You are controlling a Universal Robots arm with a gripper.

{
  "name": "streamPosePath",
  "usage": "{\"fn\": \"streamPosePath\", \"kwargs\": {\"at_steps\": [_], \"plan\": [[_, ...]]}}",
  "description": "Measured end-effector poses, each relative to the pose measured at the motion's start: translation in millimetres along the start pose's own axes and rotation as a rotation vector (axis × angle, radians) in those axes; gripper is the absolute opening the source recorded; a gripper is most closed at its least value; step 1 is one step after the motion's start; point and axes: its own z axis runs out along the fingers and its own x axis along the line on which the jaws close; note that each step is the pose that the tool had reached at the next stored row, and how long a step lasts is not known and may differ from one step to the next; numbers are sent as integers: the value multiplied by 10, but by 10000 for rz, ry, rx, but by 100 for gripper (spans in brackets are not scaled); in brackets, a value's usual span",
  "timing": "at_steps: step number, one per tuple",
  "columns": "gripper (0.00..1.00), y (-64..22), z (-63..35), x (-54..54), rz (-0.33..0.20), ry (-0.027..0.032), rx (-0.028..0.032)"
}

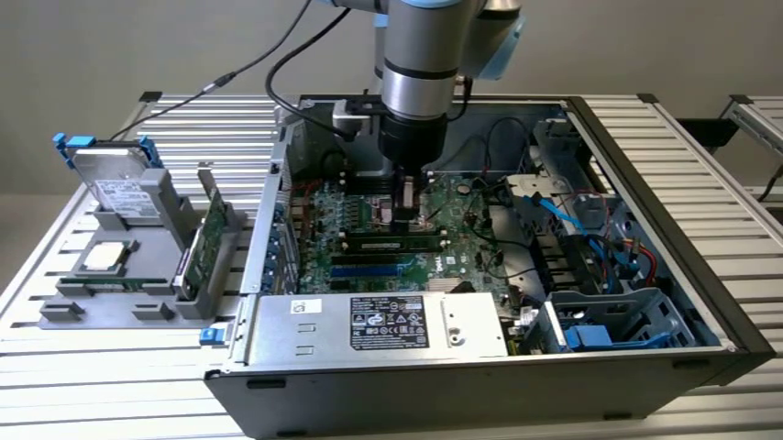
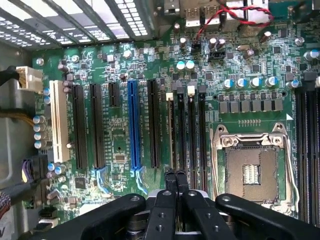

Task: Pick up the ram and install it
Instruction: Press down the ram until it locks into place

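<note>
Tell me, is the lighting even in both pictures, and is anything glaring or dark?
Exterior view: soft, even light, mild sheen on the power supply, the case interior dimmer. Wrist view: the motherboard evenly lit, bright glare through the vent slats, the shut gripper dark.

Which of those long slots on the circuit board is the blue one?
The blue slot sits between black ones in the row of long slots on the motherboard. A white slot sits at one end of the row, and the others are black.

The ram [image 1: 389, 244], long and dark, sits seated in its motherboard slot.
</note>
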Motion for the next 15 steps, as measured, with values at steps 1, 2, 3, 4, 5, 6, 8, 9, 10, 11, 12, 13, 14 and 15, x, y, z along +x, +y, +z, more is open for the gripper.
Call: {"fn": "streamPosePath", "kwargs": {"at_steps": [1,2,3,4,5,6,8,9,10,11,12,13,14,15], "plan": [[10,0,0,0,166,-8,-17],[10,0,0,0,323,-15,-34],[10,0,0,0,481,-23,-51],[10,0,0,0,645,-30,-69],[10,0,0,0,803,-37,-86],[10,0,0,0,963,-46,-103],[10,0,0,0,1292,-60,-138],[10,0,0,0,1441,-68,-154],[10,0,0,0,1606,-75,-172],[10,0,0,0,1765,-83,-189],[10,0,0,0,1927,-90,-206],[10,0,0,0,2092,-98,-224],[10,0,0,0,2254,-105,-241],[10,0,0,0,2421,-113,-259]]}}
